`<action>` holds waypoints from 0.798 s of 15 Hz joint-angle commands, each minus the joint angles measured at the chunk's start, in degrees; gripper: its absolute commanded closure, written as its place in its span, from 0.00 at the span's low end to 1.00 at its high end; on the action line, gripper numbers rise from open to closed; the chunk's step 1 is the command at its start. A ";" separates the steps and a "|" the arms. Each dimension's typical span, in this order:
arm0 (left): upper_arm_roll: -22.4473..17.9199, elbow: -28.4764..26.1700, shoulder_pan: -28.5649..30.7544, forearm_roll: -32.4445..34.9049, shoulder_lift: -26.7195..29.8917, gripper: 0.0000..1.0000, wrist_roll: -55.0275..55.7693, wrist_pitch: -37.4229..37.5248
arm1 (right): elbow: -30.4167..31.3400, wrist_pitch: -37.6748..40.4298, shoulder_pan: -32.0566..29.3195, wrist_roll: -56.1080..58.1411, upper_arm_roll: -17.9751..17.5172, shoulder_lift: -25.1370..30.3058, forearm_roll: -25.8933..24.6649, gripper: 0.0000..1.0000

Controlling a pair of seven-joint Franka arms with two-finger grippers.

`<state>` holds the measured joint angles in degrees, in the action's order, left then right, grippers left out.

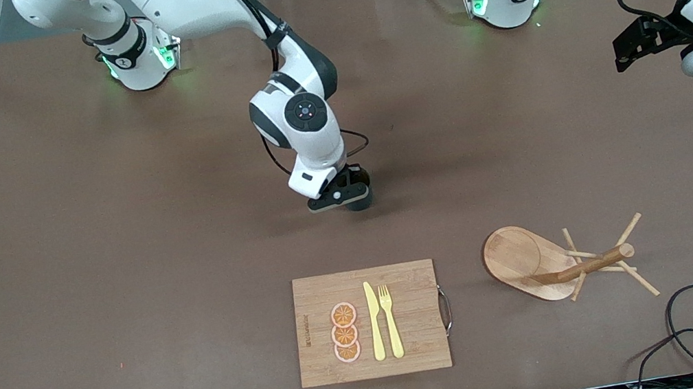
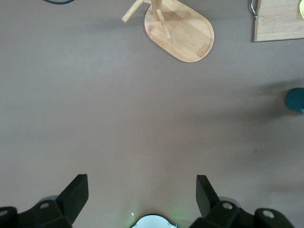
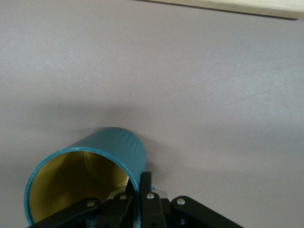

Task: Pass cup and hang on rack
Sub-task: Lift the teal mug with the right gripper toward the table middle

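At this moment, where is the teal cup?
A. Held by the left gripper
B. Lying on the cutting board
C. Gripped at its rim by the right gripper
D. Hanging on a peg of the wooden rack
C: in the right wrist view the right gripper is shut on the rim of the cup, while the left gripper is open and holds nothing.

Teal cup [image 3: 102, 161] upright mid-table, wooden rack [image 1: 555, 262] standing

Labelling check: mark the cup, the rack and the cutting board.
cup [image 3: 121, 147]: right wrist view, teal outer wall.
rack [image 1: 516, 254]: front view, bare oval base.
cutting board [image 1: 412, 302]: front view, bare wood by the handle.
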<state>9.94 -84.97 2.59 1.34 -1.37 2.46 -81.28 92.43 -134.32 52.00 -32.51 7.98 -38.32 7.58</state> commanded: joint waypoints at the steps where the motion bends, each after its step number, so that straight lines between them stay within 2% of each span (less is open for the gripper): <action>1: 0.08 0.85 -0.04 0.95 0.05 0.00 0.53 0.43 | -1.72 0.29 0.82 -1.06 0.54 -1.58 0.24 1.00; 2: 0.08 0.85 0.05 0.95 0.05 0.00 0.53 0.43 | -1.90 0.29 0.91 -0.98 0.54 -1.67 0.15 0.99; 3: 0.08 0.85 0.05 0.60 0.05 0.00 0.62 0.34 | -1.90 0.29 0.91 -0.97 0.54 -1.75 -0.02 0.84; 4: 0.08 0.85 -0.04 0.42 -0.12 0.00 0.70 0.16 | -1.99 0.20 1.09 -1.06 0.54 -1.76 -0.20 0.01; 9: 0.79 0.94 -1.18 0.60 -1.62 0.00 7.73 -2.56 | -3.83 2.04 0.56 -0.62 0.80 -0.70 0.50 0.00; 12: 0.79 0.85 -3.63 1.03 -2.23 0.00 8.17 -4.23 | -4.45 7.57 -2.06 0.08 0.72 3.33 0.68 0.00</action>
<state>10.59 -84.95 0.69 1.34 -2.91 9.38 -84.98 87.72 -130.71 52.10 -32.58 8.98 -38.57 7.63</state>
